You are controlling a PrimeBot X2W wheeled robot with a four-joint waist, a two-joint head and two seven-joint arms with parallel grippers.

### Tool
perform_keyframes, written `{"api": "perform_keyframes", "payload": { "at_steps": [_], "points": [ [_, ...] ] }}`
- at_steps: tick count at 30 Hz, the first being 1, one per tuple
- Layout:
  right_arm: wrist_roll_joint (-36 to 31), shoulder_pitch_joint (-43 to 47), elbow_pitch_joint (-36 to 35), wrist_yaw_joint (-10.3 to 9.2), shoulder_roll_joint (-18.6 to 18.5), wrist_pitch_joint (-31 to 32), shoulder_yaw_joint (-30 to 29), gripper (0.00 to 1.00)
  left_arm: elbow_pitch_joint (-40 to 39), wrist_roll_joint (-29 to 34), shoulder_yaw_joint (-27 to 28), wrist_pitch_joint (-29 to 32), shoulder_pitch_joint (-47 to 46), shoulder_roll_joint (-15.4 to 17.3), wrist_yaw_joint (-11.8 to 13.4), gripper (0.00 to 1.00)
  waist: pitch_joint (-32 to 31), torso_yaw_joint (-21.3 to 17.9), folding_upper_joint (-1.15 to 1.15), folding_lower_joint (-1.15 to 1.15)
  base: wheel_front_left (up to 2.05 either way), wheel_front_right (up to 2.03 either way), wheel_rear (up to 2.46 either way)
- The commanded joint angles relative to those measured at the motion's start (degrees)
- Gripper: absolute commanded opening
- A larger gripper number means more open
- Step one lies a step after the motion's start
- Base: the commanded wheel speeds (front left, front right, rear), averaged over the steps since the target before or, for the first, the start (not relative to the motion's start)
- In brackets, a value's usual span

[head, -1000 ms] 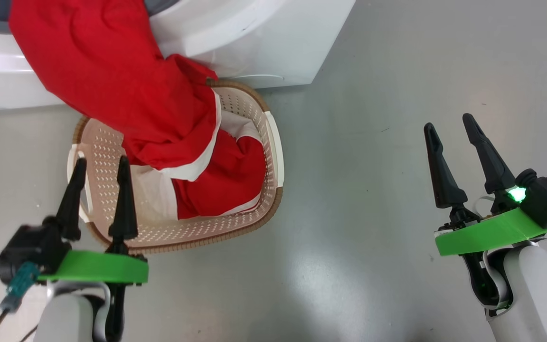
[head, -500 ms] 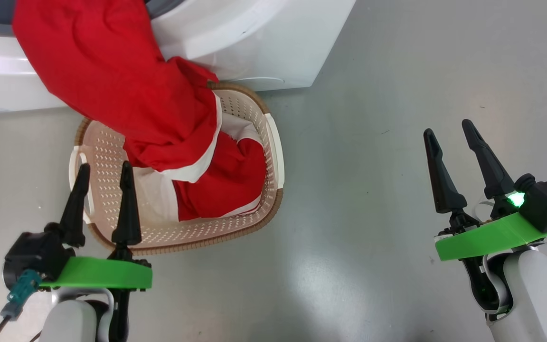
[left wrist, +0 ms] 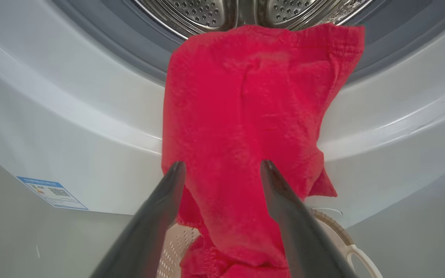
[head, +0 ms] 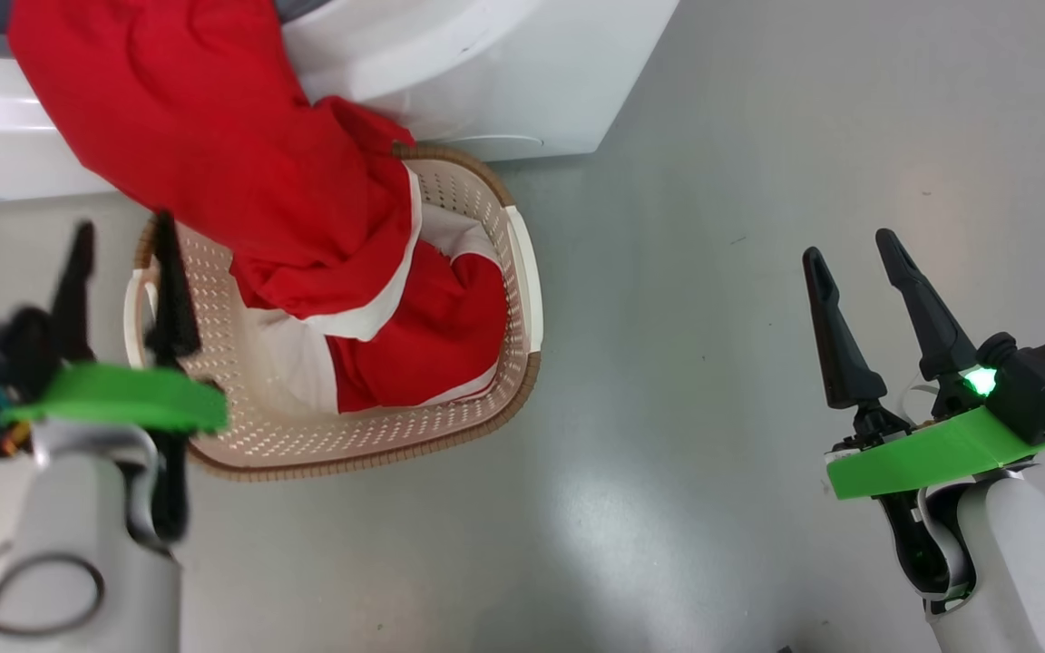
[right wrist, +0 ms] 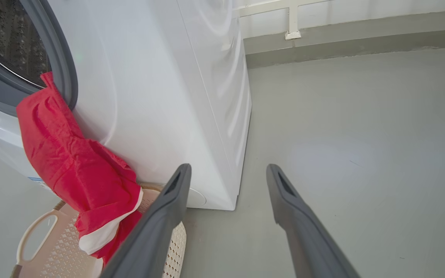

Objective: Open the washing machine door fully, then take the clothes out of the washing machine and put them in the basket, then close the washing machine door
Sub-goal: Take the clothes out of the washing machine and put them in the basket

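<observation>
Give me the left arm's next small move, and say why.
Probably ease the left gripper forward and close on the red garment. Its jaws are open and empty, facing cloth whose upper end hangs from the washing machine drum, while the lower end already lies in the basket.

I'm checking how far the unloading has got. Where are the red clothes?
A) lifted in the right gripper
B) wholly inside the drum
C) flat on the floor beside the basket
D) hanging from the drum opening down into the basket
D: the clothes hang out over the front lip of the washing machine, and their lower end lies in the basket.
</observation>
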Motion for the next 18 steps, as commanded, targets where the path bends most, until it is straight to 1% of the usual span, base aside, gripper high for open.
{"api": "perform_keyframes", "payload": {
  "at_steps": [1,9,18],
  "points": [
    [-0.7,0.8,-1.3,0.28,-0.1,-0.4,1.4,1.0,0.6,0.8,2.3,-0.3,-1.6,2.3,-0.5,1.0,0.4,-0.1,0.0,0.0,0.0,0.0,0.0],
    [-0.7,-0.1,-1.5,0.28,0.2,-0.4,1.6,1.0,10.7,3.5,4.6,-0.3,-13.2,5.7,-0.8,1.0,2.0,-0.6,0.0,0.0,0.0,0.0,0.0],
    [-0.7,-0.8,-1.5,0.28,0.6,-0.4,2.0,1.0,18.5,4.3,5.7,-0.3,-19.4,7.7,-1.5,1.0,2.9,-1.3,0.0,0.0,0.0,0.0,0.0]
  ]
}}
